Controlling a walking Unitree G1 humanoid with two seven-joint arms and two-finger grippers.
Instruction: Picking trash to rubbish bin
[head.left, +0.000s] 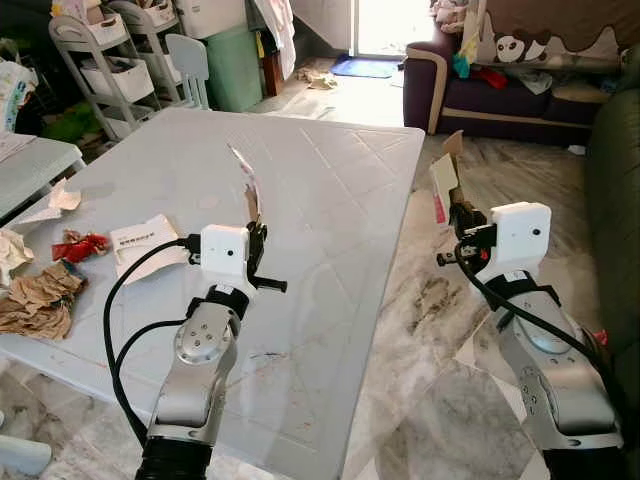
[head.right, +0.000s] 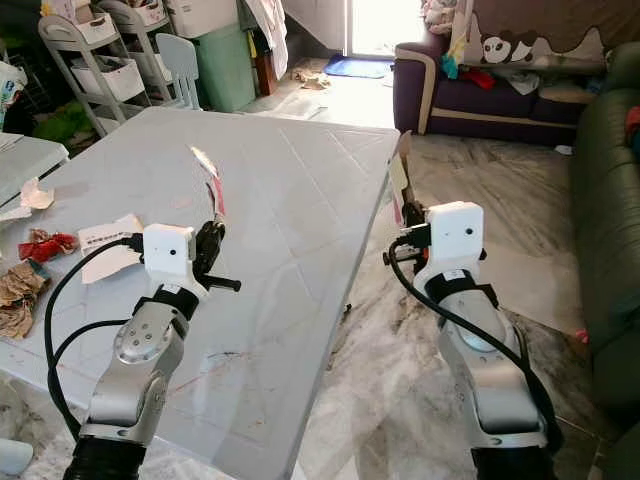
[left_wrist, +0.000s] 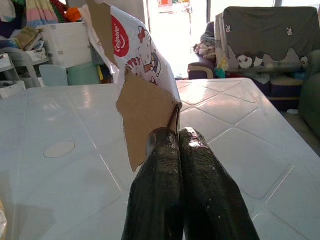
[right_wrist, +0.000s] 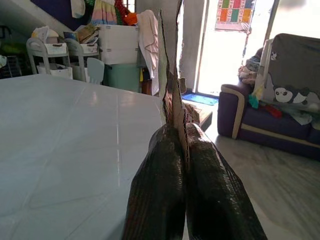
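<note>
My left gripper (head.left: 258, 236) is raised above the pale table (head.left: 330, 150) and is shut on a flattened toothpaste carton (head.left: 246, 184). The left wrist view gives the carton (left_wrist: 145, 107) a brown inside and a cartoon print, standing up from the closed fingers (left_wrist: 165, 165). My right gripper (head.left: 463, 226) hangs beyond the table's right edge, over the floor, shut on a thin cardboard piece (head.left: 443, 184). That piece appears edge-on (right_wrist: 168, 80) in the right wrist view. More trash lies at the table's left end: crumpled brown paper (head.left: 40, 300), a red wrapper (head.left: 80, 245) and a white printed slip (head.left: 140, 245).
A marble floor (head.left: 440, 340) runs along the table's right side. A purple sofa (head.left: 480, 95) stands at the back right and a dark green sofa (head.left: 615, 170) at the far right. Storage racks (head.left: 100, 60) and a green cabinet (head.left: 232, 65) line the back left.
</note>
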